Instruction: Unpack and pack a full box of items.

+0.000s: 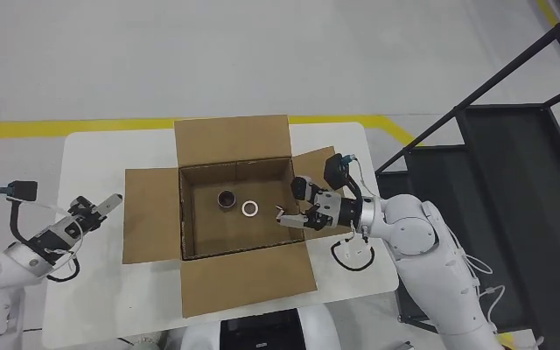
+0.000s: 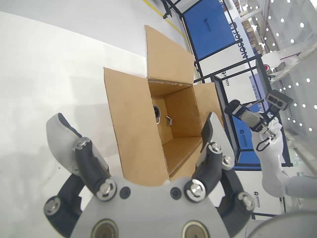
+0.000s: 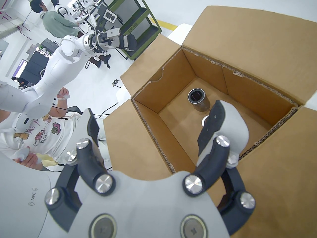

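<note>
An open cardboard box point(image 1: 236, 140) stands on the white table with all its flaps folded outward. On its floor stand a dark round can point(image 1: 227, 199) point(image 2: 156, 111) point(image 3: 197, 97) and, beside it, a small white ring-shaped lid point(image 1: 249, 208) point(image 3: 204, 120), partly hidden behind a finger in the right wrist view. My right gripper point(image 1: 292, 205) point(image 3: 153, 125) is open at the box's right wall, just over the rim, holding nothing. My left gripper point(image 1: 94, 206) point(image 2: 137, 132) is open and holds nothing, over the table left of the box's left flap point(image 2: 128, 105).
The table point(image 1: 96, 157) has bare room left of the box and along its back edge. A black metal platform with rails point(image 1: 499, 149) stands just past the table's right side. The box's front flap point(image 1: 245, 278) reaches almost to the table's front edge.
</note>
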`<state>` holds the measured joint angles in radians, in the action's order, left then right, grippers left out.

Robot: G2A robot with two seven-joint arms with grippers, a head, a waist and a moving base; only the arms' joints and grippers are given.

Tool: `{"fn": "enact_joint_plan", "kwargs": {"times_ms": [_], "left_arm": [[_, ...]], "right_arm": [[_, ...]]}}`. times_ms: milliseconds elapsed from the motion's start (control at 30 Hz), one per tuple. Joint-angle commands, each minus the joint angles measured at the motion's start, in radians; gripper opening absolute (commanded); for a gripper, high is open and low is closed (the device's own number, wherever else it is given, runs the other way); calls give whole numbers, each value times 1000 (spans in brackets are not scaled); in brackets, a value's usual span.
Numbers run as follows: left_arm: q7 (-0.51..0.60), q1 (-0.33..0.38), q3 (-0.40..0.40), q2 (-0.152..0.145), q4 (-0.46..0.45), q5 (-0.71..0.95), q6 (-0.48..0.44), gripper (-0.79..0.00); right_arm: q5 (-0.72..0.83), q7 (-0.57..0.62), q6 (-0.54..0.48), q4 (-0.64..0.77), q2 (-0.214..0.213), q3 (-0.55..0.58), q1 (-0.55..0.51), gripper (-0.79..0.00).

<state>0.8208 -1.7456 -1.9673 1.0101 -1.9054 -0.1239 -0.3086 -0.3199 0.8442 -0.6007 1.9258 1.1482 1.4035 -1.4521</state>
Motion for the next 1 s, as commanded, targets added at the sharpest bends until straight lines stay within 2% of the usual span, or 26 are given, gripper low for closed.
{"fn": "enact_joint_plan", "kwargs": {"times_ms": [0, 300, 400, 600, 800, 967], "left_arm": [[0, 0, 0, 0, 0, 0, 0, 0], [0, 0, 0, 0, 0, 0, 0, 0], [-17, 9, 29, 3, 33, 35, 15, 0], [-43, 81, 70, 2, 156, 66, 0, 0], [-44, 120, 130, 1, 208, 41, -24, 0], [-59, 132, 184, 5, 225, 53, -36, 0]], "right_arm": [[0, 0, 0, 0, 0, 0, 0, 0], [0, 0, 0, 0, 0, 0, 0, 0], [97, -14, 37, -13, -2, 16, -15, 0], [227, 56, 72, -8, -28, 187, -58, 0], [296, -36, 140, -14, -40, 378, -177, 0], [280, -80, 216, -79, -43, 431, -239, 0]]}}
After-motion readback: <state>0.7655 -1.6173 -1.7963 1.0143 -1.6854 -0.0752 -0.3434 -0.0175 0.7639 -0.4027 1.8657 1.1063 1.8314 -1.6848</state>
